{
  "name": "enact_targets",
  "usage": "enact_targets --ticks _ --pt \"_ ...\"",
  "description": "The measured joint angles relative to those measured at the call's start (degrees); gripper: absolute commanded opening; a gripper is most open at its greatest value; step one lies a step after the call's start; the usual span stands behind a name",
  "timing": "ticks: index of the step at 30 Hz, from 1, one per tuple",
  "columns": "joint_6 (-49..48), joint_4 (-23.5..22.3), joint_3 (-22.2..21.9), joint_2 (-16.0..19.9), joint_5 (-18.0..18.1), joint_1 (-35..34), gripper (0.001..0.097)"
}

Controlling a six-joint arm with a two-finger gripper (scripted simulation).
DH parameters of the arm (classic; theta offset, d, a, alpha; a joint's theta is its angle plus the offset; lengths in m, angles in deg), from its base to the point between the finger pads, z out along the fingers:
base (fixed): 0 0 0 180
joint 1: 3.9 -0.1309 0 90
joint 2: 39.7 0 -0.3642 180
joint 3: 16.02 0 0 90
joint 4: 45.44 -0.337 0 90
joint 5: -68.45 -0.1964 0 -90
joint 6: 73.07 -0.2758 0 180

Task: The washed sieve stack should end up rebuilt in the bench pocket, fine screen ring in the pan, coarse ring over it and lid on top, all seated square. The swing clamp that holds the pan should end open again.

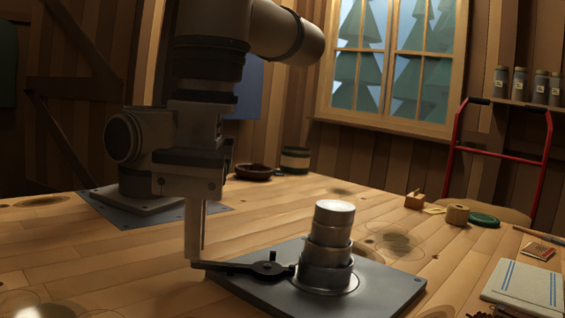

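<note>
On the dark base plate [322, 287] at the front of the bench stands the sieve stack [329, 247]: the pan at the bottom, two rings above it and the lid [334, 206] on top, each stepped slightly narrower, upright and in line. The swing clamp [247, 267] lies flat on the plate's left side, its pivot knob next to the pan and its long arm pointing left past the plate's edge. My gripper [194, 256] hangs straight down at the far tip of that arm. Its fingers are drawn in narrow around the upright post there.
The bench's front edge is out of view. My arm's base [132, 198] sits behind on the left. A folded cloth [523, 287], matchbox, twine spool [457, 214], green disc and small wooden block [415, 198] lie to the right; a bowl and cup stand at the back.
</note>
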Motion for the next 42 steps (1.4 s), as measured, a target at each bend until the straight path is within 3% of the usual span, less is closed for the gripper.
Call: enact_targets --ticks 10,23,42 --pt "0.0 0.0 0.0 0.0 0.0 0.0 0.0280" --pt "0.0 0.0 0.0 0.0 0.0 0.0 0.0020" --pt "0.0 0.0 0.0 0.0 0.0 0.0 0.0015"
